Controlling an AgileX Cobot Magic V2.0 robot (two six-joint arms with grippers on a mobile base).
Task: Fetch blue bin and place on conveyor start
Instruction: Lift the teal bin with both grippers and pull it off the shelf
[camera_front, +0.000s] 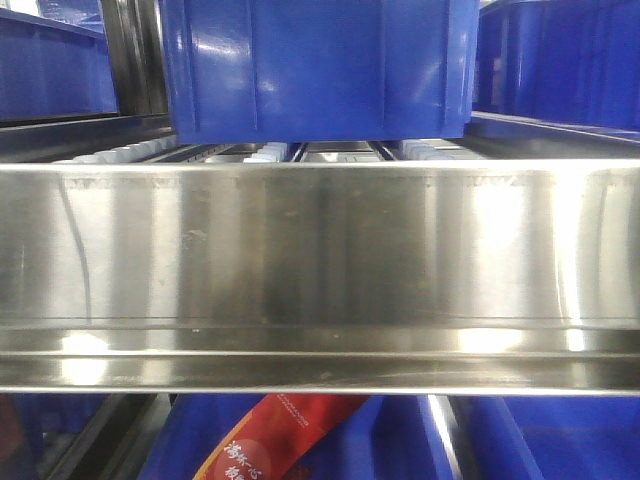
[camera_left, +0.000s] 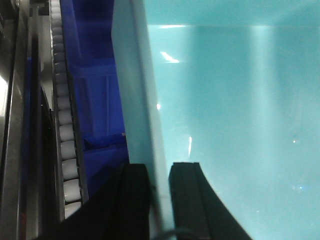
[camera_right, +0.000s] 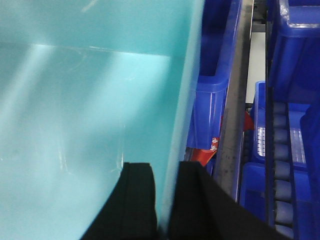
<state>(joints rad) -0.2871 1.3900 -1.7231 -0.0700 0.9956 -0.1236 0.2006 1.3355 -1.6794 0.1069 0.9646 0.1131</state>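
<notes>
Between the two arms sits the blue bin (camera_left: 235, 125), each side wall inside a grip: left fingers (camera_left: 186, 200) pinch one wall, right fingers (camera_right: 137, 200) pinch the opposite one. Dark blue crates (camera_right: 215, 100) stand just beside it; a roller track shows too, and carrying likely comes next.

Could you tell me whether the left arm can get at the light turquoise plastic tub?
Likely yes: the left tool straddles the wall of the light turquoise plastic tub, a finger on each side.
</notes>
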